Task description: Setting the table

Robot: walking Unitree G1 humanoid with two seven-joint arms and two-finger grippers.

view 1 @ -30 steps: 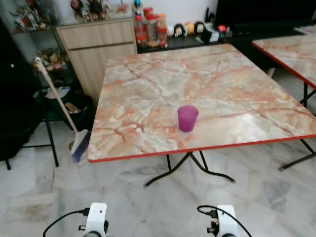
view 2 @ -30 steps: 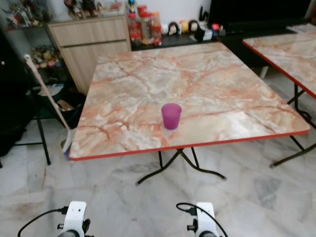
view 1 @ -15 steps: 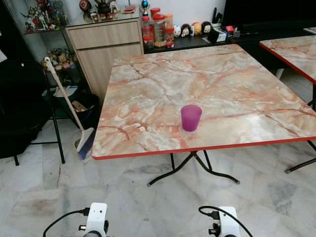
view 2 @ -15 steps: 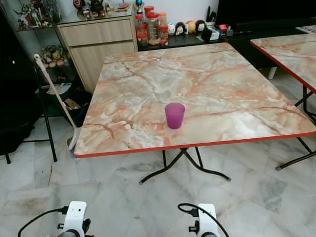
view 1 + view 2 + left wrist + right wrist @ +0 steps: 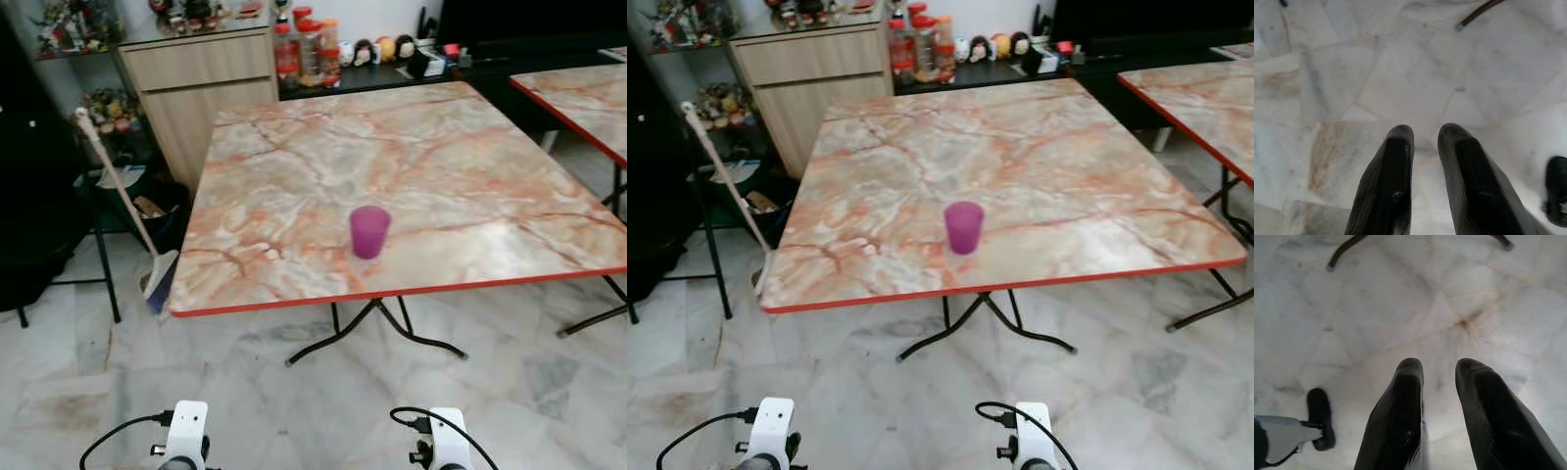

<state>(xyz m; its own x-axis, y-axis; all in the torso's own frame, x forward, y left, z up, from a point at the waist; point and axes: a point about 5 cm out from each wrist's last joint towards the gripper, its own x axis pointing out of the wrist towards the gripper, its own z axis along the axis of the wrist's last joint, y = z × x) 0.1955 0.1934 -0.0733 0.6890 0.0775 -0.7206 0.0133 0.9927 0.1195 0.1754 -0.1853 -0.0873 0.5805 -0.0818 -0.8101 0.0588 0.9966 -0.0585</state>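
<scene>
A purple plastic cup (image 5: 369,232) stands upright near the front edge of a marble-patterned table (image 5: 470,157) with a red rim. Nothing else is on the table. Both arms hang low in front of the table, well short of the cup, with their white wrists at the bottom of the head views. In the left wrist view my left gripper (image 5: 1425,132) points down at the tiled floor, its fingers slightly apart and holding nothing. My right gripper (image 5: 1440,366) hangs the same way, open and empty over the floor.
A broom (image 5: 118,186) leans by the table's left side next to a black chair (image 5: 39,196). A wooden cabinet (image 5: 196,73) and jars (image 5: 306,49) stand behind. A second table (image 5: 578,98) is at right. Black folding legs (image 5: 372,328) sit under the table.
The whole picture has shifted a little as the camera moved. The cup stays in place and both arms still hang.
</scene>
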